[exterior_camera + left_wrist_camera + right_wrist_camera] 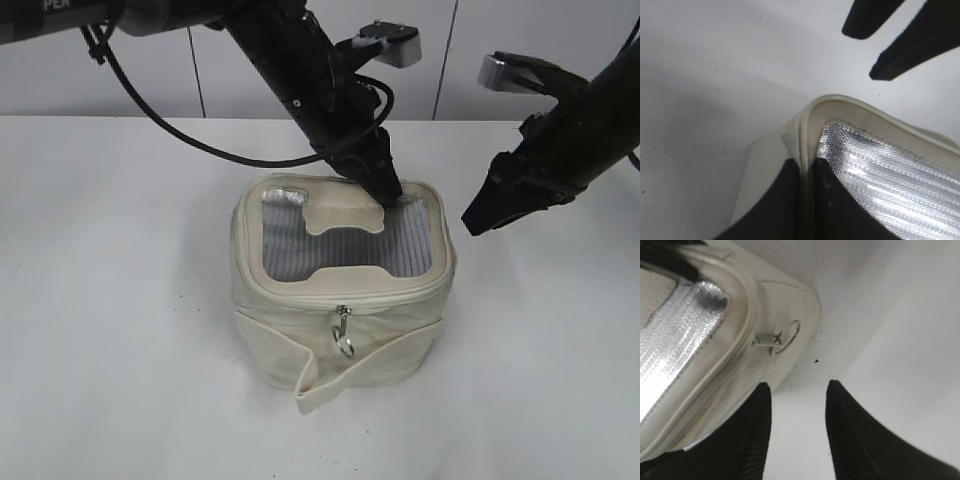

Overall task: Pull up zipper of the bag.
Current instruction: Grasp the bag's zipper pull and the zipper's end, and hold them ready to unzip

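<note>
White table [110, 300]: bag [340, 300] set mid-table, zipper [345, 297] slider at near face. Lid's far rim pinched by left gripper [807, 192]; right gripper [797, 425] spread, hovering toward right edge. Ring pull best gripped squarely, drawn along track

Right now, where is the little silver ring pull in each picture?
Exterior view: the ring pull hangs on the bag's front, low in the middle.
Left wrist view: not in it; only a lid corner shows.
Right wrist view: the ring pull sits upper middle, above the open right gripper.
Shared landmark: the shiny grey window on the lid.
</note>
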Controlling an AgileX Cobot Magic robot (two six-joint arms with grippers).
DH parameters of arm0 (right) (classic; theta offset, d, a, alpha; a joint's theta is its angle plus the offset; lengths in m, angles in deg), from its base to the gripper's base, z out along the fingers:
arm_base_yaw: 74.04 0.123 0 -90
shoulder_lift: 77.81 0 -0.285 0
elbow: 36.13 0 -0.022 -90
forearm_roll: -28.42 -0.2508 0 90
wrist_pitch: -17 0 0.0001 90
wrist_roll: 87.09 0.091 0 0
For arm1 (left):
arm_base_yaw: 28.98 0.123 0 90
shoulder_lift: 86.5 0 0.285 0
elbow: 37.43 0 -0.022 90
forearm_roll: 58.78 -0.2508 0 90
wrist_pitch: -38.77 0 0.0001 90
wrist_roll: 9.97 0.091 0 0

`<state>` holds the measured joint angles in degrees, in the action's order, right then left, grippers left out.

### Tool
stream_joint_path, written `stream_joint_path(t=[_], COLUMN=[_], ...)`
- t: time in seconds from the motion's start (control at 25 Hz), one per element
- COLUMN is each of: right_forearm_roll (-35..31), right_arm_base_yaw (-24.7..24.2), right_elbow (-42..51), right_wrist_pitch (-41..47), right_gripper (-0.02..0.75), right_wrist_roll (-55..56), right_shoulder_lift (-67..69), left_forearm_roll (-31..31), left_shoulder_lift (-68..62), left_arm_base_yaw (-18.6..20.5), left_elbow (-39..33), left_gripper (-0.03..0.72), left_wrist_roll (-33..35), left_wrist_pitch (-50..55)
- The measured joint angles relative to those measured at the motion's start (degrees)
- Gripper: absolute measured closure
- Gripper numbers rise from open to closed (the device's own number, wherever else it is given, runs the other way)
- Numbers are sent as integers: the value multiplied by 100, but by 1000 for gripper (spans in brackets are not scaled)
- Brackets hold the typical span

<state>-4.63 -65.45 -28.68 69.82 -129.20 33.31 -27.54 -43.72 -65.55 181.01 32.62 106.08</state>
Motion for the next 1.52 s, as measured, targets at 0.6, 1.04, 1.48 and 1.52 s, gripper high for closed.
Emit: stream_joint_path(t=[0.6,1.04,1.48,1.52], right_forearm_roll=[-2349,-3588,-5854,-5874], right_arm_base_yaw=[6,6,1,1], right_elbow=[2196,2343,2307,2307], right_wrist_pitch=[-1554,-2064,-1600,-1534], right_gripper=[333,258,590,654], right_wrist_roll=[-2888,-4411,-6617,-6617], right_shoulder_lift=[-979,-504,350,370], left_forearm_roll=[-102,-114,-178,-184], left_shoulder_lift=[152,157,162,162], left_arm_base_yaw=[11,11,29,29], left_elbow=[-51,-51,-51,-51], left_gripper=[643,643,643,643], left_wrist_roll=[0,0,0,0], left_wrist_pitch=[117,127,127,127])
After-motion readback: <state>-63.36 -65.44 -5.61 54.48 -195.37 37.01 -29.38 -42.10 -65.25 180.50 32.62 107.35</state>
